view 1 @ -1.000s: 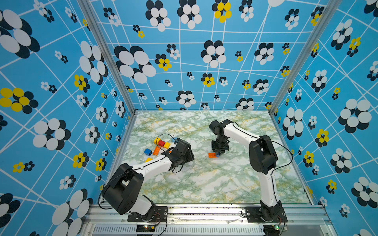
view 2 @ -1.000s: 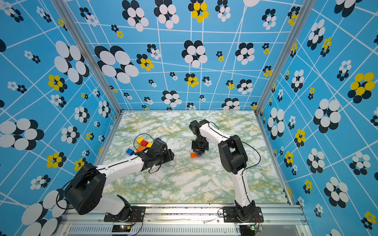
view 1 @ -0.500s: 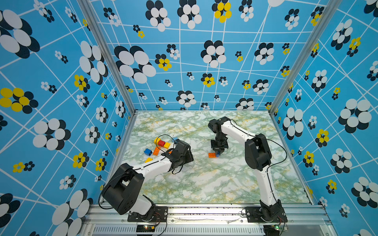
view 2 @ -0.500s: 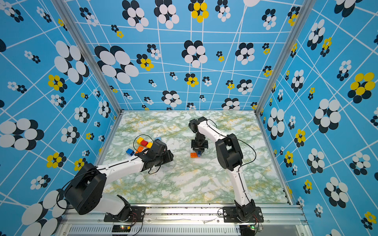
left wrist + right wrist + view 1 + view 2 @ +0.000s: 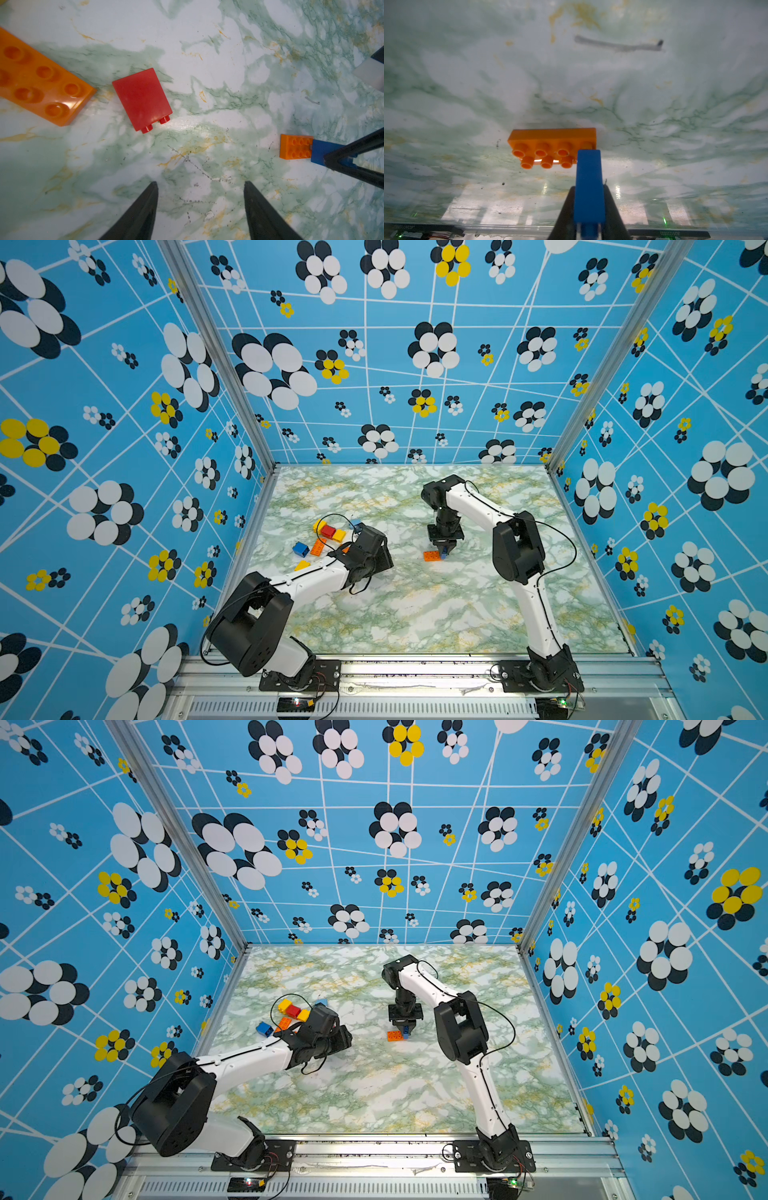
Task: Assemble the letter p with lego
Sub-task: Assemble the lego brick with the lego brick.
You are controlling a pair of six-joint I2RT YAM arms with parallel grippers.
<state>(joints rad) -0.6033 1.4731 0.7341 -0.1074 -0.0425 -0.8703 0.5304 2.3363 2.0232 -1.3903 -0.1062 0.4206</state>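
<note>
A small orange plate (image 5: 431, 556) (image 5: 395, 1036) (image 5: 552, 137) (image 5: 295, 146) lies flat near the table's middle. My right gripper (image 5: 588, 188) (image 5: 444, 549) points down, shut on a blue brick (image 5: 588, 182) (image 5: 324, 152). The brick's lower end covers the plate's end studs. Whether it is pressed on, I cannot tell. My left gripper (image 5: 200, 182) is open with only bare table between its fingers. It hovers beside a red brick (image 5: 142, 99) lying on its side and a long orange plate (image 5: 39, 83). More lego lies at the left: yellow (image 5: 319, 525), red (image 5: 328, 531), blue (image 5: 300, 549).
A yellow wedge (image 5: 302, 565) and a pale blue brick (image 5: 355, 525) lie around the left wrist (image 5: 368, 556), with a black cable loop (image 5: 332, 516) above the pile. Patterned walls close in three sides. An aluminium rail (image 5: 415, 668) runs along the front.
The right arm's elbow has swung slightly left while its gripper stays at the orange plate with the blue brick. The left arm has not moved.
</note>
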